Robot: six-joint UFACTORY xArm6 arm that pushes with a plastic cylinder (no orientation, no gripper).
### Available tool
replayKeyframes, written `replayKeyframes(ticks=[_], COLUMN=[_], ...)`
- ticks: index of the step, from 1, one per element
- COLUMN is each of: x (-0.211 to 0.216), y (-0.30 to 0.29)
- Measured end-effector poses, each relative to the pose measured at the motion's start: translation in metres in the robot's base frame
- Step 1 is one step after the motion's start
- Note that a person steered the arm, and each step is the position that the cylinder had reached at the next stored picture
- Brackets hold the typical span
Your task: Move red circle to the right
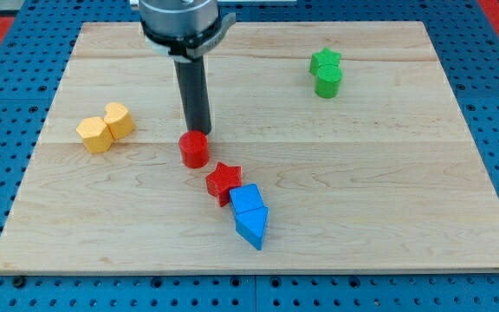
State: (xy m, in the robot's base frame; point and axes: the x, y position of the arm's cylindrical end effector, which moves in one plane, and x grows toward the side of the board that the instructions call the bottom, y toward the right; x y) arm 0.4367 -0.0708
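The red circle block (194,149) lies left of the board's middle. My tip (199,132) stands right at its upper edge, touching or nearly touching it. A red star block (223,180) lies just below and to the right of the circle, with a small gap between them.
Two blue blocks, a cube (247,198) and a triangular one (252,225), sit against the red star's lower right. Two yellow blocks (106,127) lie at the left. A green star (325,61) and a green round block (327,82) sit at the upper right. The wooden board (388,191) ends at blue pegboard.
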Motion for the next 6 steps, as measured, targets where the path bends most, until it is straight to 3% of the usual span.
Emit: replayKeyframes(ticks=[2,4,5,6], x=[0.020,0.063,0.071,0.047], y=[-0.016,-0.082,-0.063,-0.031])
